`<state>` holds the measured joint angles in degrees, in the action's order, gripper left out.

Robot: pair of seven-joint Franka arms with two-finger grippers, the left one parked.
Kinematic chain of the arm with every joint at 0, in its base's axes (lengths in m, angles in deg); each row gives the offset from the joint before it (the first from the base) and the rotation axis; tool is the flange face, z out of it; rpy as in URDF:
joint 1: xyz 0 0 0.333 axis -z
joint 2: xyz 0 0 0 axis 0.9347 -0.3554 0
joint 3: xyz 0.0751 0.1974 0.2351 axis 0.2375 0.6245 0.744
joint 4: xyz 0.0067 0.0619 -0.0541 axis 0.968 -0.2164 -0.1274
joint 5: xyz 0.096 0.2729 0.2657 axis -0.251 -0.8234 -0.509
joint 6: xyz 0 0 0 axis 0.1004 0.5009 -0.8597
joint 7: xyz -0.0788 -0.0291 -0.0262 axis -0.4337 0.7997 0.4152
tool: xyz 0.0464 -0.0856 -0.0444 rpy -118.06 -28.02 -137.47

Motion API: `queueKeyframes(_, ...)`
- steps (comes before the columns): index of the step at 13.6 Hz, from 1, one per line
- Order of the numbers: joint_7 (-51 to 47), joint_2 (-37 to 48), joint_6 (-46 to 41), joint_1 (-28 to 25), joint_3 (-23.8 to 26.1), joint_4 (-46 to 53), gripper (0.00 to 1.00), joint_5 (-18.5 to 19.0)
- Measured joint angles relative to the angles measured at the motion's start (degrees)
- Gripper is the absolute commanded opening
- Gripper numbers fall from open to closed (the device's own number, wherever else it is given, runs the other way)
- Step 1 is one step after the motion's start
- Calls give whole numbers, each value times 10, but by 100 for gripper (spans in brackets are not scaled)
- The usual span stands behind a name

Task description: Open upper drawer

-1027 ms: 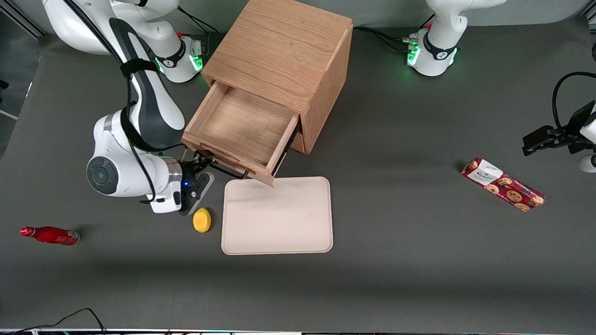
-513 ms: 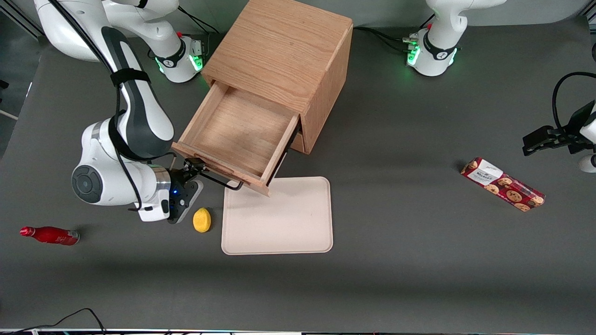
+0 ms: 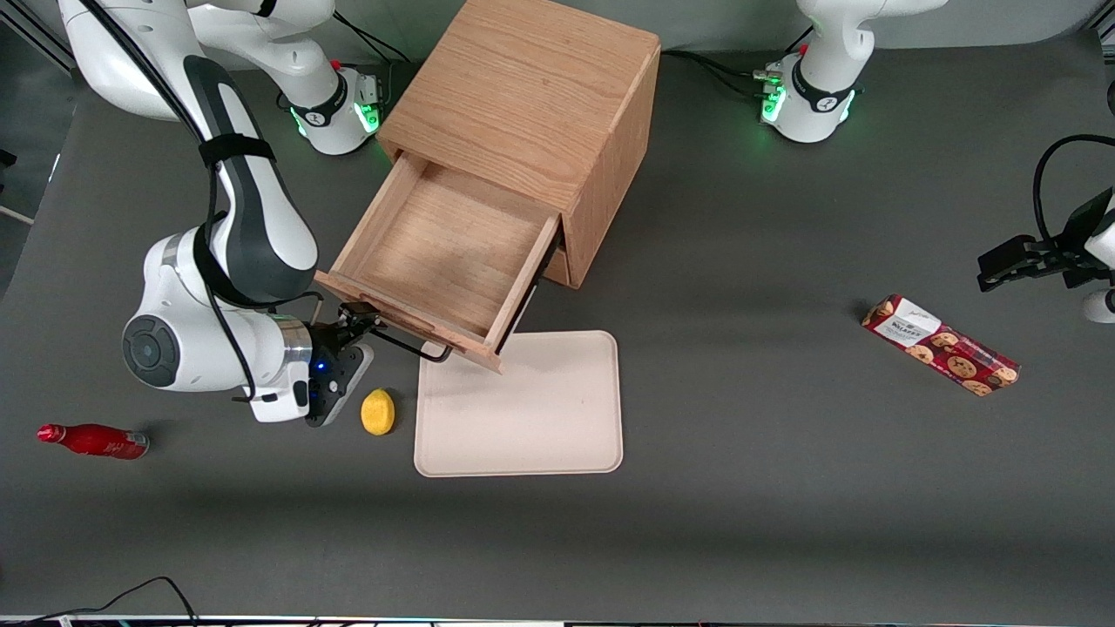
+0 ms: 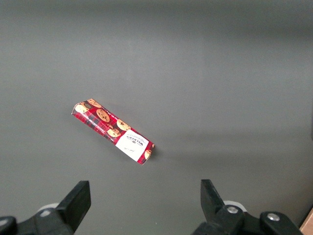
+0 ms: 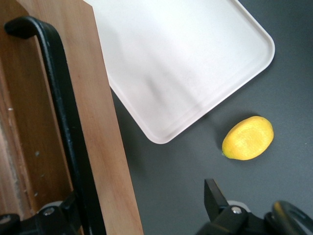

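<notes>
The drawer (image 3: 440, 244) stands pulled well out of the cabinet (image 3: 531, 96), its bare wooden floor showing, its front panel angled toward the working arm's end of the table. The near corner of the front overhangs the tray's (image 3: 523, 409) far edge. The dark bar handle (image 3: 408, 344) runs along the front, and the gripper (image 3: 359, 318) is at the handle's end nearest the working arm, high above the table at the drawer front. In the wrist view the handle (image 5: 63, 122) passes between the two fingers (image 5: 215, 200), which sit spread apart on either side of it with a clear gap, so the pincer is open around the bar rather than clamped.

The lemon (image 3: 377, 411) lies on the table just beside the tray, nearer the camera than the gripper; the wrist view shows it (image 5: 248, 138) apart from the tray's rounded corner (image 5: 161, 132). A red bottle (image 3: 93, 441) lies on its side far toward the working arm's end. A cookie box (image 3: 939, 344) lies well off toward the parked arm's end, alone on the dark mat; the left wrist view shows it (image 4: 112, 132) too.
</notes>
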<state>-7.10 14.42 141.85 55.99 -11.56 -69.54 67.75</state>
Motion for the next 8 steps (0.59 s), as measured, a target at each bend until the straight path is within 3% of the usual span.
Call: queueKeyframes(8,-2,57,-52,-2,7,54,100,1)
